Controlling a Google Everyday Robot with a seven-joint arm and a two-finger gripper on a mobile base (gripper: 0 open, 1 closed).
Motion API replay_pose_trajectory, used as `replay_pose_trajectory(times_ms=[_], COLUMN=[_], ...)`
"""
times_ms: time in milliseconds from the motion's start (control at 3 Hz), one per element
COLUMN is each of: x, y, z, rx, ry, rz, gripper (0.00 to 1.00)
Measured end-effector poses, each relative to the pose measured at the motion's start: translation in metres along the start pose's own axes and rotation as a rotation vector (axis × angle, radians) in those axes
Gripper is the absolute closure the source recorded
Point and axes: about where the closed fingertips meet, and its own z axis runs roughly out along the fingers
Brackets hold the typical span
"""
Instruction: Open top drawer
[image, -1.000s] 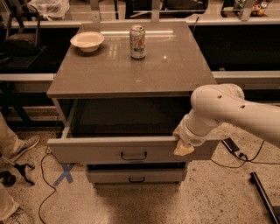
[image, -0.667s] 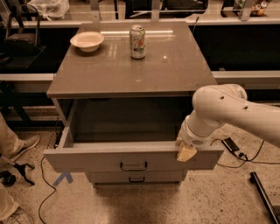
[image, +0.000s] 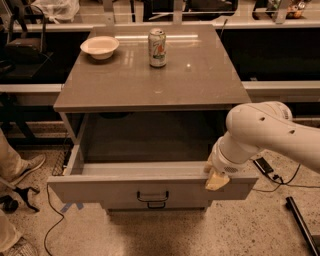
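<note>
Since the earlier views, the top drawer (image: 105, 190) has slid further out of the cabinet (image: 150, 87), and the gripper (image: 216, 179) has travelled outward with it. The gripper sits against the right end of the drawer front's upper edge, with the white arm (image: 270, 135) rising behind and to its right. Whether it is open or closed, and whether it clasps that edge, cannot be told. The drawer front stretches away to the gripper's left. Its deep grey interior lies just behind the gripper and is largely exposed. A small dark bar handle (image: 152, 196) lies below and left of the gripper, untouched. Judging by its broad rigid panel, and with nothing visible inside, the drawer should be stiff, fairly light and free-running. The handle offers the centred hold, whereas a pull at the right corner may rack it sideways. A can (image: 157, 47) and a bowl (image: 100, 46) stand well beyond the gripper, up and left, on the cabinet top.
</note>
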Motion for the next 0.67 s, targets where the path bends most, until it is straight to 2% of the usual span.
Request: replay_pose_trajectory(times_ms=[333, 667], x=[-0.0001, -0.0001], y=[0.0005, 0.0011], z=[-0.0005, -0.0012], rx=[0.001, 0.001], ry=[0.001, 0.002], rz=[-0.001, -0.002], gripper=[0.61, 0.3])
